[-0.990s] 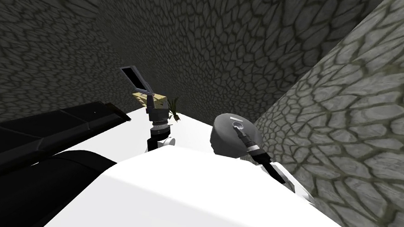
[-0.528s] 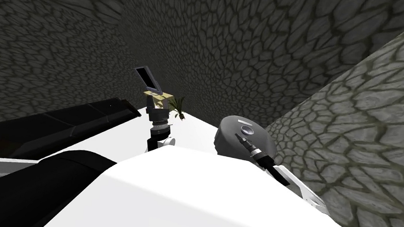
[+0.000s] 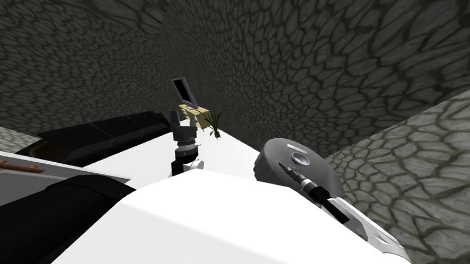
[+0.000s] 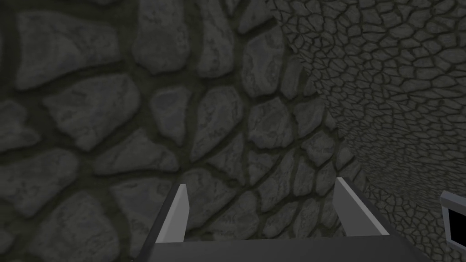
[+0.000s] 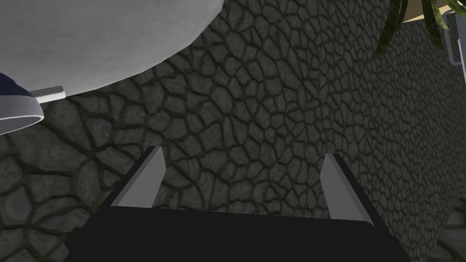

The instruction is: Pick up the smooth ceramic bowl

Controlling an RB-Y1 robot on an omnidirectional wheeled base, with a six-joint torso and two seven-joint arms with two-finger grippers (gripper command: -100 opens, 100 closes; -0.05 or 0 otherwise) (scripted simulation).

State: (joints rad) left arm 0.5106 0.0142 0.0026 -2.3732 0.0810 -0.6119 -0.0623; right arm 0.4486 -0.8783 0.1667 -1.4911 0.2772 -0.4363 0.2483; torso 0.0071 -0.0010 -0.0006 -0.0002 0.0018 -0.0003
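The small, smooth, pale grey bowl (image 3: 299, 158) sits near the middle of a round grey tabletop (image 3: 270, 168), and a short white bar (image 3: 294, 145) lies at that top's far edge. The right gripper (image 3: 282, 166) hangs over the near edge and points past the bowl. Its two blades are spread wide with nothing between them, probably readied for the reach. In the right wrist view the bowl (image 5: 13, 111) lies off to one side of the fingers, so the hand likely needs turning. The left gripper (image 4: 259, 186) is out over the white counter (image 3: 227, 151), equally agape and empty, presumably parked clear.
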